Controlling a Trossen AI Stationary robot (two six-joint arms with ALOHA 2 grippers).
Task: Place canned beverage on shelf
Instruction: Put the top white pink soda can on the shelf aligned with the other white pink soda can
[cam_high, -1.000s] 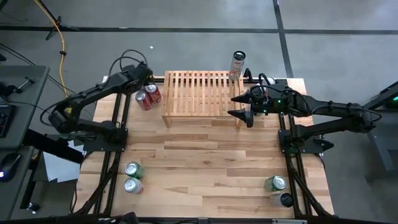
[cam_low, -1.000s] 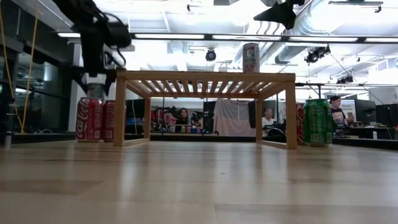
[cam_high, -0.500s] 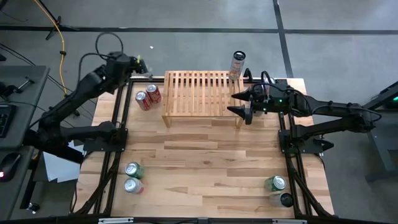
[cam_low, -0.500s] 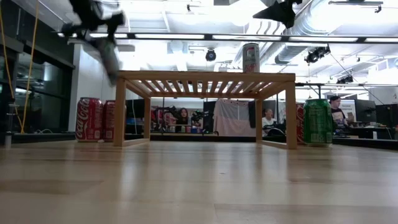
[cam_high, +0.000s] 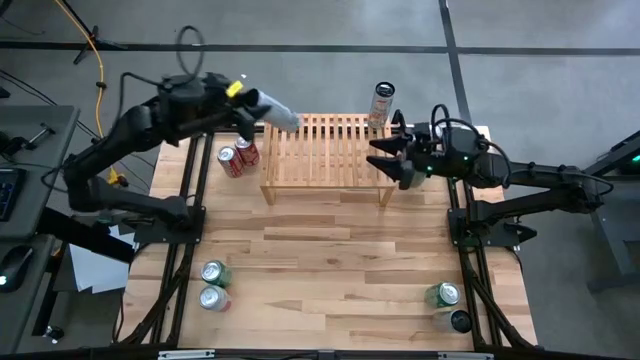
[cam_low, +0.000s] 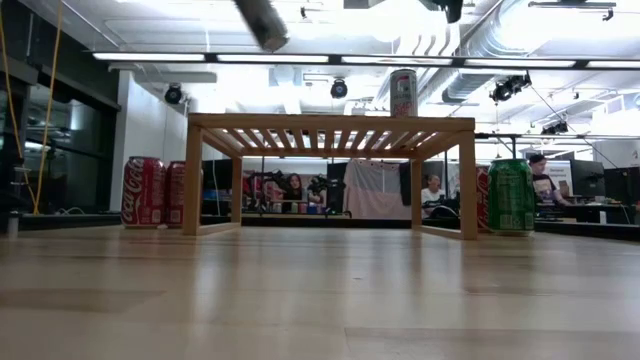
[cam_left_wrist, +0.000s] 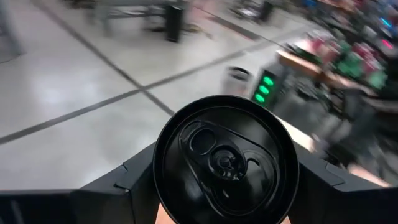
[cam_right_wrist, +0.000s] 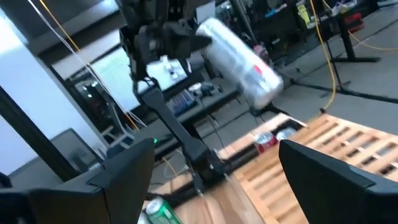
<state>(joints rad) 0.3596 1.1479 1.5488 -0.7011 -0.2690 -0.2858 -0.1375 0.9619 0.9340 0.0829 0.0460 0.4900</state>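
Observation:
My left gripper (cam_high: 250, 100) is shut on a silver can (cam_high: 278, 110) with a black top (cam_left_wrist: 227, 158), high above the far left corner of the light-wood shelf (cam_high: 320, 150). In the low view the can (cam_low: 262, 20) shows at the top, well above the slatted shelf (cam_low: 330, 124). Another can (cam_high: 381, 102) stands upright on the shelf's far right corner. My right gripper (cam_high: 386, 158) is open in the air beside the shelf's right end, with nothing between its fingers. My left gripper pinches the silver can's round side near its top end (cam_left_wrist: 163, 186), one finger (cam_left_wrist: 127, 183) on each side. The fingers lie along the can, coming from the table's left. The can is lifted clear, nearly lying, its bottom end (cam_right_wrist: 270, 84) slanting down toward the shelf.
Two red cans (cam_high: 238, 155) stand left of the shelf. A green can and a silver-white one stand near the front left; a green can (cam_high: 443, 294) and a dark one (cam_high: 459, 321) stand front right. The table's middle is bare wood.
My left gripper has risen from beside the red cans and swung toward the shelf, tipping from pointing down to almost level. The silver can has gone up with it and turned from upright to nearly lying. My right gripper has tipped up slightly.

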